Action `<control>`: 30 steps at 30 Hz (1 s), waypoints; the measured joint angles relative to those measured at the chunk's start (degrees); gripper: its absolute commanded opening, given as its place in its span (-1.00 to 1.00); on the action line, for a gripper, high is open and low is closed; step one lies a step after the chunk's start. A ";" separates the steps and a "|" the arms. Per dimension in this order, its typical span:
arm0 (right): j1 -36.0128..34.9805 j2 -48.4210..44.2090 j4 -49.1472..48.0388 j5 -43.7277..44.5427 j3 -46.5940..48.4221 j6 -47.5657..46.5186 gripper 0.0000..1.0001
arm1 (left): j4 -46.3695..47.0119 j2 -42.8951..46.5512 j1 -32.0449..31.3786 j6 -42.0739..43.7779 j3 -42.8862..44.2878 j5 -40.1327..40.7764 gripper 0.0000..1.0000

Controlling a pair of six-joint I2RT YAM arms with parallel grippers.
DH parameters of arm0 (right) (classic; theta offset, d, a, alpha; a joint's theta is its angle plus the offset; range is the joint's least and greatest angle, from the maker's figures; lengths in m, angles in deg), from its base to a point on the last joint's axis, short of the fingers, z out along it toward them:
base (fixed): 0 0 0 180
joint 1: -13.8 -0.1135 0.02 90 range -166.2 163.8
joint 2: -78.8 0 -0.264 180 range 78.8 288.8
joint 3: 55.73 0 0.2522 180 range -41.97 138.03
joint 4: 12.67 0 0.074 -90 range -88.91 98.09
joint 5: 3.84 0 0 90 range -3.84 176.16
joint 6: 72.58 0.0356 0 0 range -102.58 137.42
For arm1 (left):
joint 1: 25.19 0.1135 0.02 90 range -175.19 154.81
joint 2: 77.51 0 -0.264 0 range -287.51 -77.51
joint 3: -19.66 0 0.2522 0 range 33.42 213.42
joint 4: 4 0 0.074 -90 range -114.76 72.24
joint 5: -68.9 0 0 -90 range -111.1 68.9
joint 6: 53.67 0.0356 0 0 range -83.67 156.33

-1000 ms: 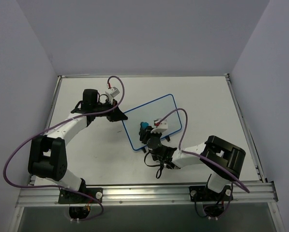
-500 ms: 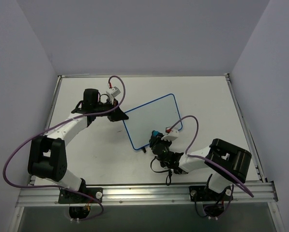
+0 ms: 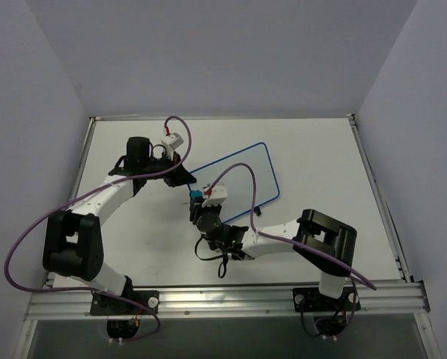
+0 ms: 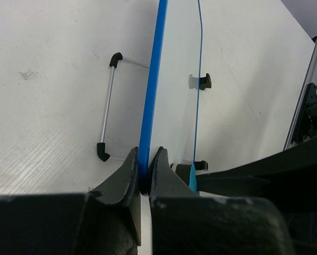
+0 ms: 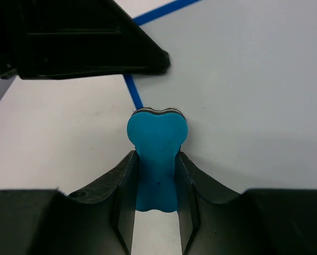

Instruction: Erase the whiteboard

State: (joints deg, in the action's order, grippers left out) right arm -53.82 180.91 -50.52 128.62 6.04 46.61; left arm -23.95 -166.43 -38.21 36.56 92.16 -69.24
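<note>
Both arms are bolted at the near edge of the table (image 3: 320, 164), the left base at 7 o'clock in the overhead view and the right base at 5 o'clock. The right arm lies low across the near half of the table and reaches toward 10 o'clock. The right gripper (image 5: 157, 164) is closed tight on a blue eraser (image 5: 157, 133), whose waisted body is pinched between the two fingers while its rounded far end sticks out past the tips; that end sits against the whiteboard (image 3: 238, 196), just inside the corner where the blue rim (image 5: 131, 90) turns.

The whiteboard is in the middle of the table, its long side running from about 8 o'clock to 2 o'clock in the overhead view; its face is plain white. The eraser touches it at its 9 o'clock corner.

Just beyond, at 11 o'clock from the eraser, the left gripper (image 4: 145, 159) is clamped shut on the board's rim at the same corner, one finger on each side of the blue edge. In the left wrist view a wire leg (image 4: 107, 111) with black ends rests on the table beside the board at 10 o'clock, and a small black foot (image 4: 203, 81) shows at the far rim at 1 o'clock.
</note>
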 measured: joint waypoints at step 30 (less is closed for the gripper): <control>41.48 -14.21 0.17 -27.61 -14.14 5.33 -1.00 | 0.68 -0.02 -0.72 -0.81 0.00 1.09 -0.95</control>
State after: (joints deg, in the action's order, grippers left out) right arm -12.33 166.70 -50.35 101.01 -8.10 51.94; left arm -23.28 -166.45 -38.93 35.75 92.16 -68.15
